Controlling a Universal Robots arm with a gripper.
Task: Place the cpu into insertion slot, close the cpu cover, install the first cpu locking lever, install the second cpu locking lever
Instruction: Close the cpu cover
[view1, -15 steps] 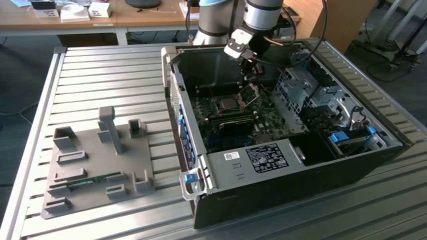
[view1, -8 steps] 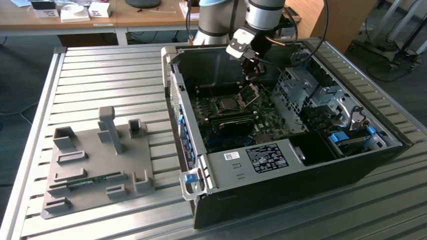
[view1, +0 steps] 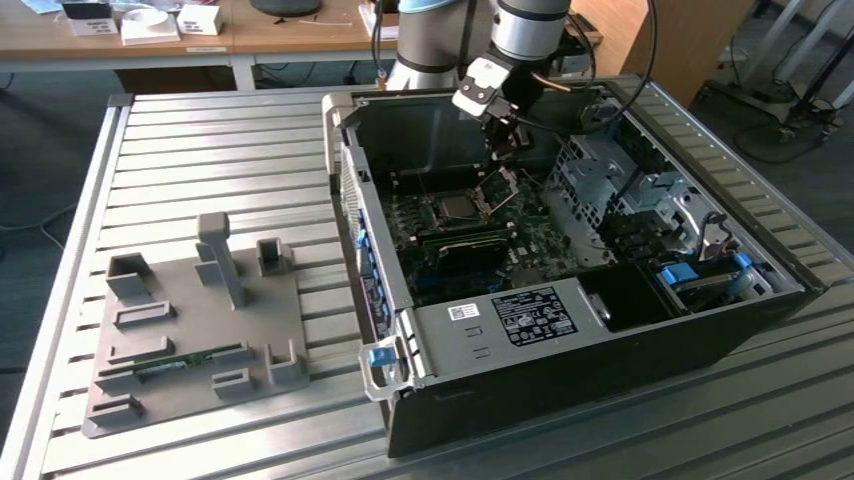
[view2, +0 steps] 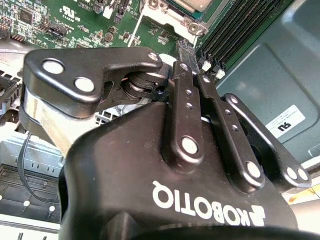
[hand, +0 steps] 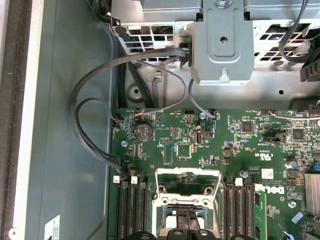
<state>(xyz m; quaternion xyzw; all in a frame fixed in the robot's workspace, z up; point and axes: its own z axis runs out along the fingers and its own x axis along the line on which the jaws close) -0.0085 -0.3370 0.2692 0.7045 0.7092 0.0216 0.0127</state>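
overhead, gripper, fingertips together with nothing visible between, close above the upright cpu cover

Silvery cpu cover on green motherboard inside grey case

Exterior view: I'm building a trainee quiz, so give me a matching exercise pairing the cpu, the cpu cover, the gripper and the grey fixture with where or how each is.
Things:
1. cpu
2. cpu cover
3. gripper
4. grey fixture

States:
A. on the slatted table, at the exterior view's left of the case
B. raised open on its hinge
C. lying flat in the insertion slot
D. hanging above the motherboard inside the case

Pairs: 1-C, 2-B, 3-D, 4-A.
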